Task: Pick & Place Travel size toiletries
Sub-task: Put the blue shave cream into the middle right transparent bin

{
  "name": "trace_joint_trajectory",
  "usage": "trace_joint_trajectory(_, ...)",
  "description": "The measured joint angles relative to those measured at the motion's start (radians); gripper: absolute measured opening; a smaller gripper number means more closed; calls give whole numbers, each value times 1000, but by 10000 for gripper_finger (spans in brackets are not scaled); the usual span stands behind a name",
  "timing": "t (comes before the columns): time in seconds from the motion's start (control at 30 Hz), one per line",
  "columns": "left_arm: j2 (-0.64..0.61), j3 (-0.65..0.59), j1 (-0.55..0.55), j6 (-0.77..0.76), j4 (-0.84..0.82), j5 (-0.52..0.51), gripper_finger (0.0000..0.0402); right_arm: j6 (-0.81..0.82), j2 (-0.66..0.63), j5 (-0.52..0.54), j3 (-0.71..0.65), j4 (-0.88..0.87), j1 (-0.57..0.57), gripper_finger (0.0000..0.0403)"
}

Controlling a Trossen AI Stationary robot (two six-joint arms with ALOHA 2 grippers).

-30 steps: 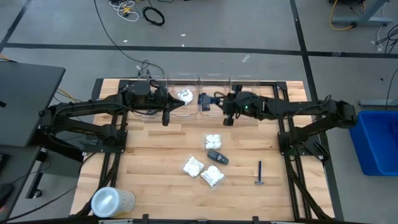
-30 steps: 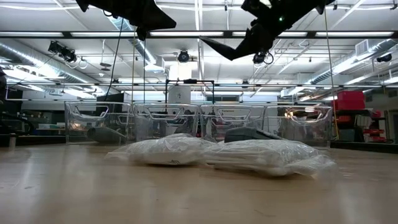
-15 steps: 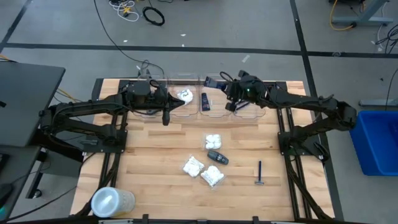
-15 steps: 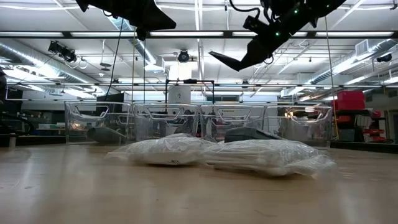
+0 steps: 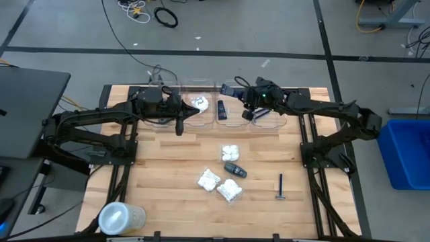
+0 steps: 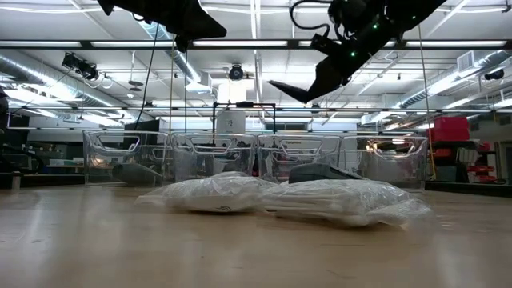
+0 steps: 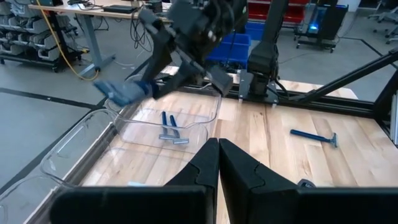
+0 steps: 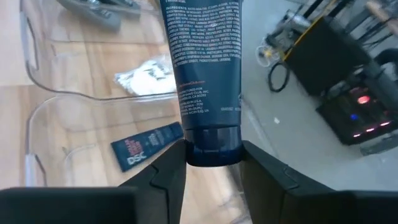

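My right tool (image 8: 212, 163) clenched on a dark blue tube (image 8: 204, 74), tube above the clear bins (image 5: 228, 113), left tool (image 7: 218, 163) clenched empty

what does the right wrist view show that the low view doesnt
Only the right wrist view: the right hand holding a dark blue tube over the clear bins, where another tube and a white packet lie. Only the low view: white packets lying on the table. Both show the clear bins.
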Motion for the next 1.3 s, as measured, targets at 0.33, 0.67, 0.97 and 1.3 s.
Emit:
trace_joint_trajectory(0.33, 0, 0, 0, -17, 0, -7, 20, 22, 114, -5, 0, -24, 0, 132)
trace_joint_trajectory(0.67, 0, 0, 0, -22, -1, -14, 20, 19, 127, -4, 0, -60, 0, 134)
trace_joint_trajectory(0.97, 0, 0, 0, -27, -1, -21, 20, 37, 127, 57, 0, -61, 0, 142)
trace_joint_trajectory(1.3, 0, 0, 0, -29, -1, -21, 20, 36, 127, 58, 0, -68, -4, 147)
